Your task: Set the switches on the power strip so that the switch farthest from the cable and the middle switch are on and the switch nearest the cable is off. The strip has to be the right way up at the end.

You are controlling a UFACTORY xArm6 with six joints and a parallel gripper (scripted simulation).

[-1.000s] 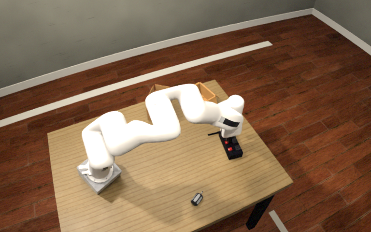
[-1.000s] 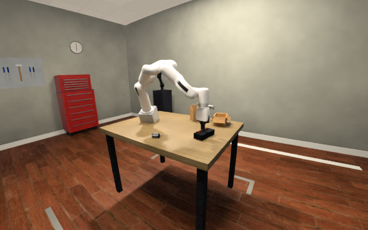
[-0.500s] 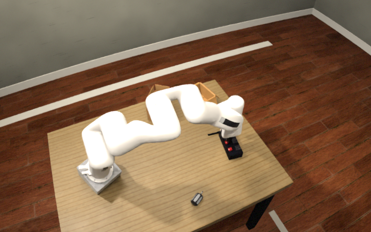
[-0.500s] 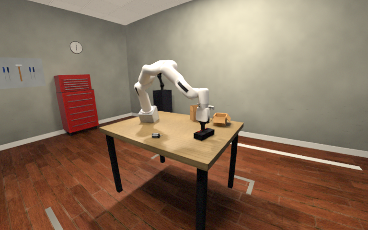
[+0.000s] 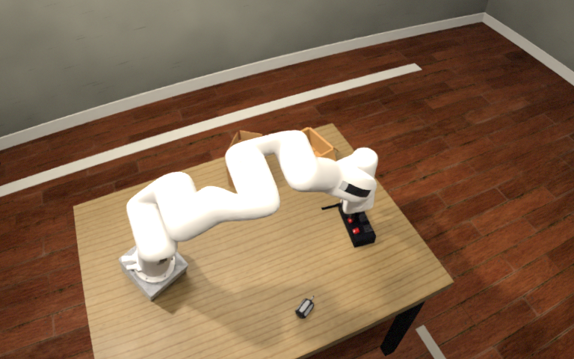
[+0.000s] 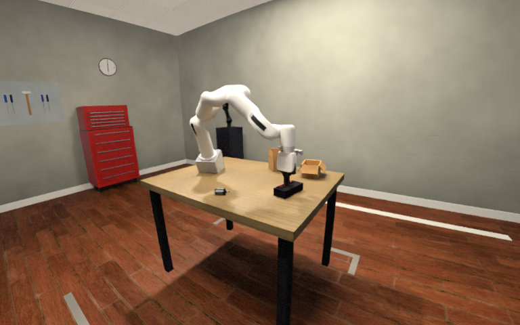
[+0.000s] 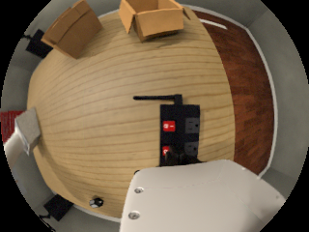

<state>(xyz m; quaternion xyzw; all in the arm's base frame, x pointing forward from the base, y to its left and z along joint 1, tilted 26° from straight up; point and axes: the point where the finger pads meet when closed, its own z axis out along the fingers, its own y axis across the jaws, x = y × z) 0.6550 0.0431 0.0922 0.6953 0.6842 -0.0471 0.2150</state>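
Observation:
The black power strip (image 5: 359, 227) lies right way up on the right side of the table, its short cable (image 5: 329, 207) pointing left. Two red switches (image 5: 350, 220) (image 5: 356, 230) show on it; the end by the cable is hidden under my wrist. My gripper (image 5: 350, 215) is shut and empty, pointing straight down with its tips at the strip's top. I cannot tell which switch the tips touch. From the side the fingers (image 6: 286, 181) stand on the strip (image 6: 288, 189). In the wrist view the strip (image 7: 180, 134) and cable (image 7: 157, 97) lie just ahead of the fingers (image 7: 169, 158).
Two cardboard boxes (image 5: 319, 143) (image 5: 241, 139) stand at the table's back edge, behind the arm. A small dark plug-like part (image 5: 304, 307) lies near the front edge. The table's right edge is close to the strip.

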